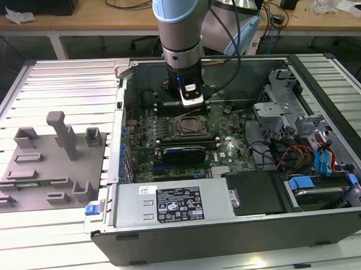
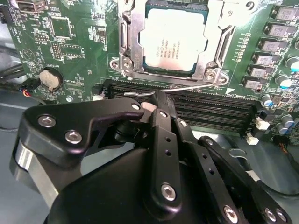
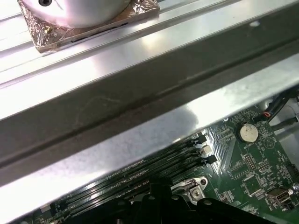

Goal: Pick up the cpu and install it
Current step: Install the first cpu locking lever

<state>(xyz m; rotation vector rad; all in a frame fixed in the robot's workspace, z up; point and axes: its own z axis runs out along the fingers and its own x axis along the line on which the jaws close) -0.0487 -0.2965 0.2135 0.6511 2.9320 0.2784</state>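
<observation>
The silvery square cpu [image 2: 173, 41] lay in its metal-framed socket [image 1: 189, 126], at six o'clock of my closed, empty black gripper [image 1: 191, 104] in the exterior view; I feared its tips snagging the thin wire lever [image 2: 187, 87] beside them.

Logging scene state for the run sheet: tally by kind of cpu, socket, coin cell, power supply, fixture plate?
cpu: 1, sitting in the socket
socket: 1
coin cell: 1
power supply: 1
fixture plate: 1, grey, outside the case
Total: 5
</observation>
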